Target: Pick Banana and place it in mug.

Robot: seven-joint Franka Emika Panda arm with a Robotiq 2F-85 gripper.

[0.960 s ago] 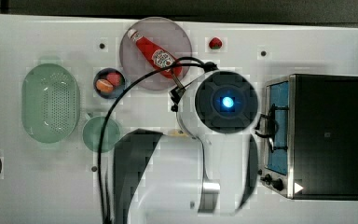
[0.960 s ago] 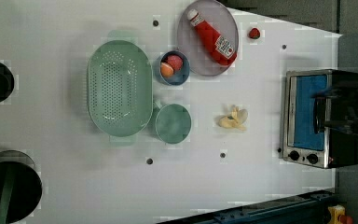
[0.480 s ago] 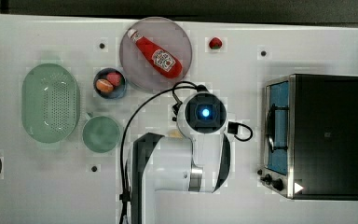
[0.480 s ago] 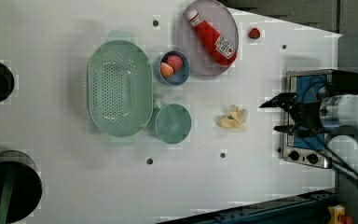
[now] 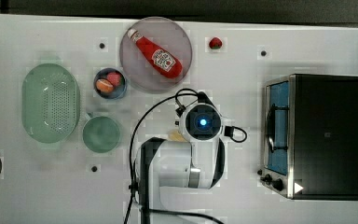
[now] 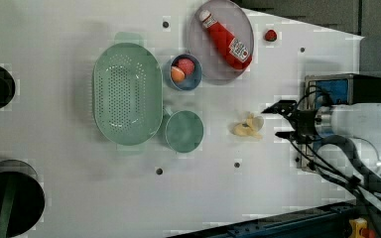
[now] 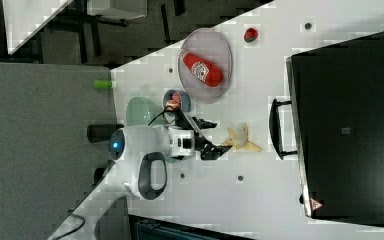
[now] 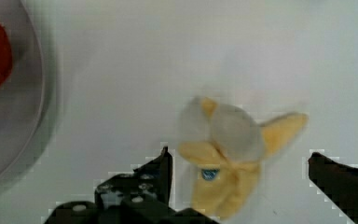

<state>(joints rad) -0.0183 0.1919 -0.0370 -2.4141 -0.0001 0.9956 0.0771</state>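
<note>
Matt perforated plastic colander

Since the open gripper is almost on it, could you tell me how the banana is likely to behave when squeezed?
The banana looks like a soft toy with splayed peel flaps, so it will probably give and flop. It seems light. Lying flat on the table, it looks unlikely to roll.
</note>
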